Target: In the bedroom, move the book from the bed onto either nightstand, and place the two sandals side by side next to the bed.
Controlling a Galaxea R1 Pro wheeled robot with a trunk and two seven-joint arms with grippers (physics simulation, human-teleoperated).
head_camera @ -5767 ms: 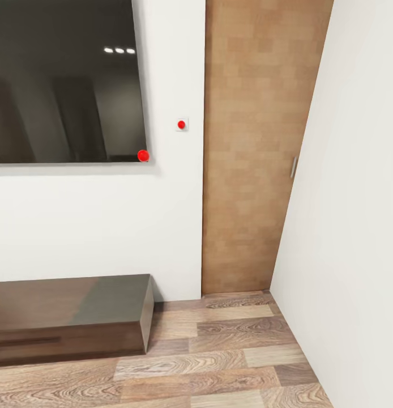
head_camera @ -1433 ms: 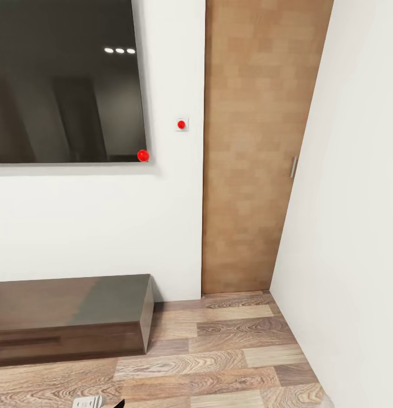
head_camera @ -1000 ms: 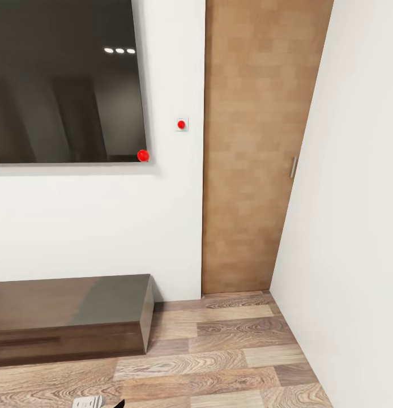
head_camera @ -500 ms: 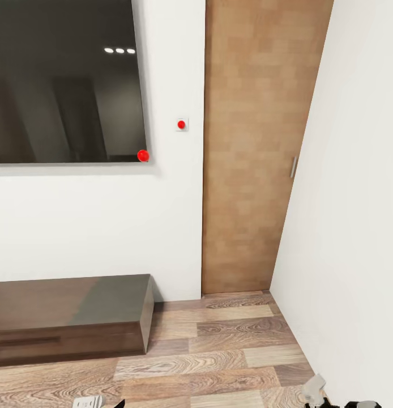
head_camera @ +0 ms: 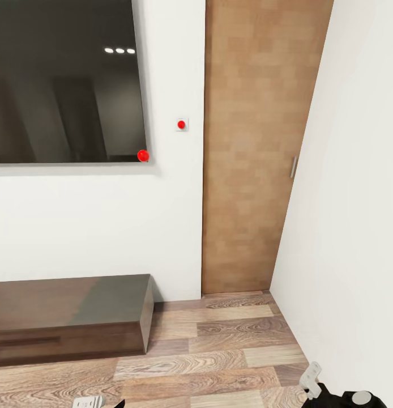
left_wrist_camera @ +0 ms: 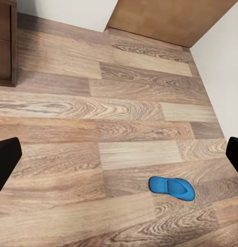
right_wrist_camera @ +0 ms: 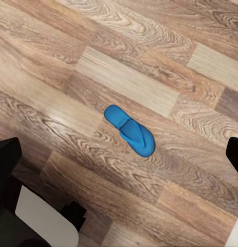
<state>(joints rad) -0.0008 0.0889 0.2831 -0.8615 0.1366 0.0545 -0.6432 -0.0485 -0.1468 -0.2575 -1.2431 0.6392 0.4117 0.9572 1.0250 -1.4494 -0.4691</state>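
Both tools wide open, empty, above sandal (right_wrist_camera: 130,130).

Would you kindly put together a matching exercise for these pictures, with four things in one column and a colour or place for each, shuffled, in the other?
Column one:
1. sandal
2. door
3. low cabinet
4. wall switch

Column two:
A. dark brown, standing on the floor against the white wall
B. bright blue, lying flat on the wood-plank floor
C. white plate with a red dot, between the dark screen and the door
D. light brown wood, in the corner

Pairs: 1-B, 2-D, 3-A, 4-C
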